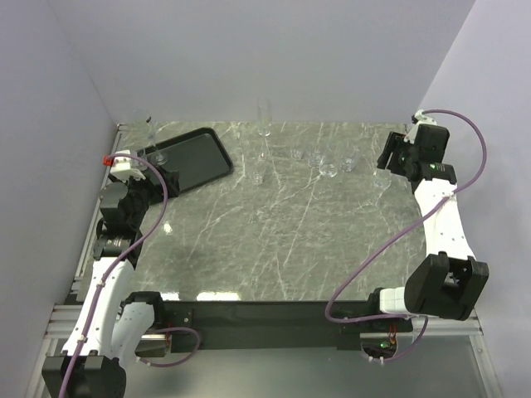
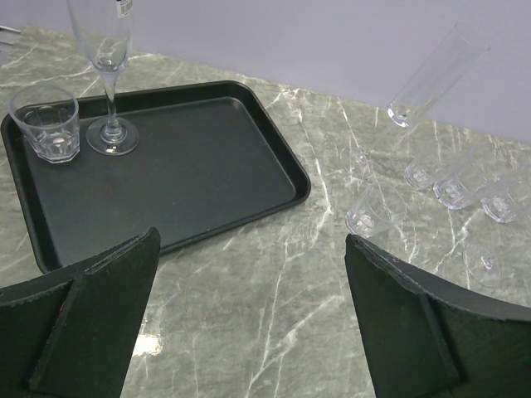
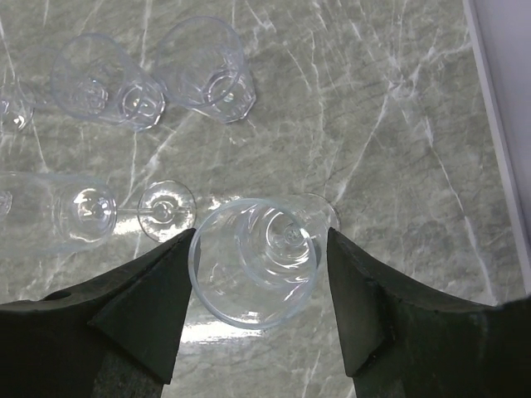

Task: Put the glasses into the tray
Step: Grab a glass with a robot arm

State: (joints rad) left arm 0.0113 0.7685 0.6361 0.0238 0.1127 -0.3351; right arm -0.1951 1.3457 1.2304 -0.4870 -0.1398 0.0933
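— What is the biggest thing in front of you?

— The marbled grey-green worktop [image 1: 290,240]. At its far left corner sits the black tray [image 1: 195,157], turned at a slant.

— And your arms?

— My left tool [image 2: 253,323] hangs over the worktop just on the near side of the tray. Its two fingers [image 2: 91,315] are spread wide with nothing between them. My right tool [image 3: 261,249] is at the far right, pointing well aslant, with one finger on each side of a stemmed glass [image 3: 253,274] that stands upright on the worktop. Those fingers are apart too. A sliver of worktop shows between the rim and one finger; on the other side I cannot tell whether finger and rim touch.

— Is anything in the tray?

— Two glasses, both upright at one end: a tall stemmed flute [image 2: 110,91] and, just beside it, a short faceted tumbler [image 2: 48,124].

— And the others?

— They are out on the worktop, between the tray and my right tool. A tall straight flute [image 2: 436,75] stands farthest back, near the wall [image 1: 274,58]. In front of it are several short ones in a loose cluster [image 2: 460,186], with one small glass [image 2: 373,211] a little apart on the tray's side. From my right wrist I see two tumblers [image 3: 207,70] side by side beyond the glass I straddle, and another stemmed one [image 3: 79,211] off to one side of it.
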